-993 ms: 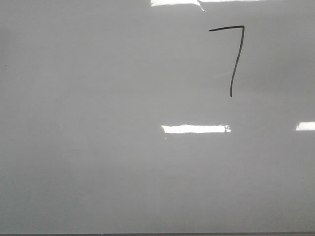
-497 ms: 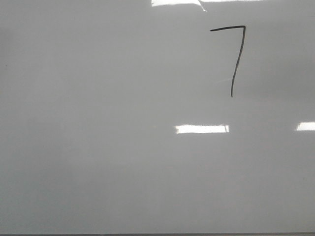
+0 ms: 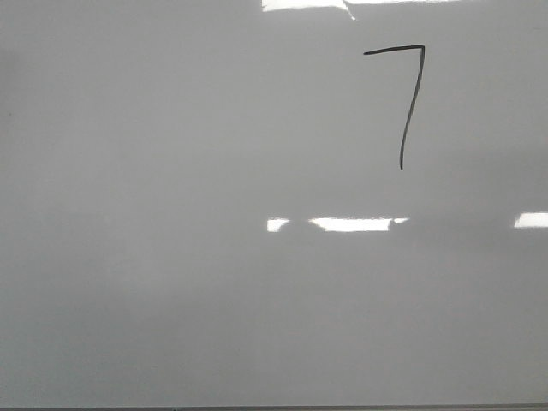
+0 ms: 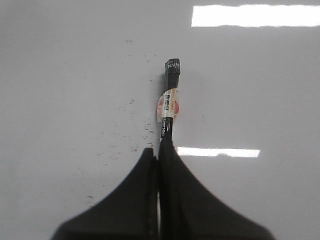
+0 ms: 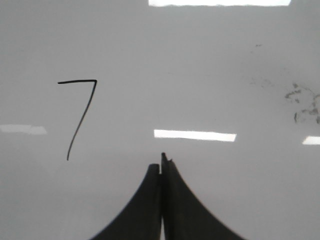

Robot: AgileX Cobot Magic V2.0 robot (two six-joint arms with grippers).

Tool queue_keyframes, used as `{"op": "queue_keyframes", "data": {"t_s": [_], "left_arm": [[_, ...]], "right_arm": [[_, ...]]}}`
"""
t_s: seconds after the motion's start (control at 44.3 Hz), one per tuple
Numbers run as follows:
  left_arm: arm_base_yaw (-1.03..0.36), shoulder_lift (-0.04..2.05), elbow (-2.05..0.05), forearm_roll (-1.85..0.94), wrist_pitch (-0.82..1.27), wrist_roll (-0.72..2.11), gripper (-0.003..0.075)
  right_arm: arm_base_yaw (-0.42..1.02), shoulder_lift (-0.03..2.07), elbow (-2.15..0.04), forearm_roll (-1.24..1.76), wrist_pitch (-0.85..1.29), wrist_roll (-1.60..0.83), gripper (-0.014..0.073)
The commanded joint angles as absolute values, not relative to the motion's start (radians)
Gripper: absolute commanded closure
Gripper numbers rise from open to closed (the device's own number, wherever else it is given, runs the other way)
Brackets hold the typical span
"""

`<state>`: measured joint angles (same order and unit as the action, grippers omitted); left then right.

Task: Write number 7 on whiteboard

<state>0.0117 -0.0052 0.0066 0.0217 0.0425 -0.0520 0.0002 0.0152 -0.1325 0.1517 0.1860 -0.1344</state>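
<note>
The number 7 (image 3: 394,50) is a thin black figure at the upper right of the whiteboard (image 3: 171,214) in the front view. It also shows in the right wrist view (image 5: 77,81), off to one side of my right gripper (image 5: 161,162), which is shut with nothing seen between its jaws. My left gripper (image 4: 159,150) is shut on a black marker (image 4: 170,100) with a white and red label. The marker points away from the fingers over the bare whiteboard (image 4: 60,75). Neither gripper shows in the front view.
Bright rectangular glare patches (image 3: 351,224) lie on the board. Faint ink smudges (image 5: 302,105) show in the right wrist view and small specks (image 4: 125,145) in the left wrist view. The board's thin dark edge (image 3: 274,408) runs along the bottom of the front view.
The central glare patch in the front view has changed shape and is now broken near its left end. The number 7 looks the same.
</note>
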Motion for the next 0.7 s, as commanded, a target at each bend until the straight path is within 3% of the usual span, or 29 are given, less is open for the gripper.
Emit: {"op": "queue_keyframes", "data": {"t_s": [0.0,0.113,0.677], "left_arm": [[0.013,-0.021,0.011,0.014,-0.044,-0.054,0.0741],[0.013,-0.018,0.011,0.014,-0.044,-0.054,0.0741],[0.013,-0.019,0.011,0.014,-0.044,-0.054,0.0741]], "right_arm": [[-0.031,-0.004,-0.067,0.146,0.006,-0.145,0.0662],[-0.066,-0.032,0.027,0.148,-0.078,-0.131,0.0662],[-0.003,-0.030,0.022,0.148,-0.047,-0.128,0.0662]]}}
